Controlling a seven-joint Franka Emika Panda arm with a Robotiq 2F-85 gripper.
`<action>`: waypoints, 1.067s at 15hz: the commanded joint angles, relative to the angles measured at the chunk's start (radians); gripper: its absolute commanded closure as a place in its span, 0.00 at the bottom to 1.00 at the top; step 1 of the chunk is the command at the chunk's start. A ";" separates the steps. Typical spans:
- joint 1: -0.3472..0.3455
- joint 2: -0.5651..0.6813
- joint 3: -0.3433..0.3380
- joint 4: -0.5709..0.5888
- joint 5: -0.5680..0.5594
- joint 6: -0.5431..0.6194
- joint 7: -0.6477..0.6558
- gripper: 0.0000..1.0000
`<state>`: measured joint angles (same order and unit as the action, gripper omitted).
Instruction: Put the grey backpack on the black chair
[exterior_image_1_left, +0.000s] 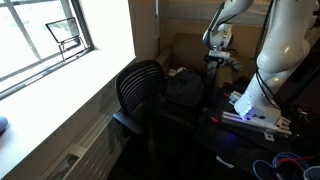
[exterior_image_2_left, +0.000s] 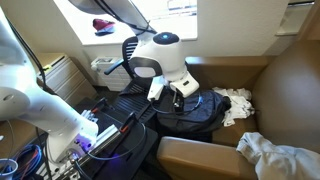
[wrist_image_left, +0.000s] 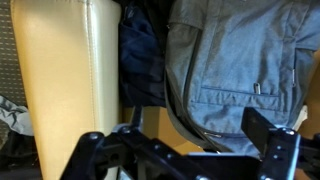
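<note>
Claw (wrist_image_left: 188, 148) is seen spread wide in the wrist view, nothing gripped, held above the grey backpack (wrist_image_left: 240, 60), with a tan panel (wrist_image_left: 65, 80) right beside it. In both exterior views the backpack is found slumped on the seat of the tan sofa, next to the black chair (exterior_image_1_left: 140, 88); a window (exterior_image_1_left: 50, 35) is seen further back
</note>
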<state>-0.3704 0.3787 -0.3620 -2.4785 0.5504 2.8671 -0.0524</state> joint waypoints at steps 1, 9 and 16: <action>0.001 0.019 0.000 0.012 0.000 0.000 0.010 0.00; -0.092 0.257 -0.067 0.270 -0.290 0.123 -0.168 0.00; -0.169 0.266 -0.002 0.294 -0.391 0.159 -0.160 0.00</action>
<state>-0.4443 0.6782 -0.4426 -2.1602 0.2602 2.9680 -0.1279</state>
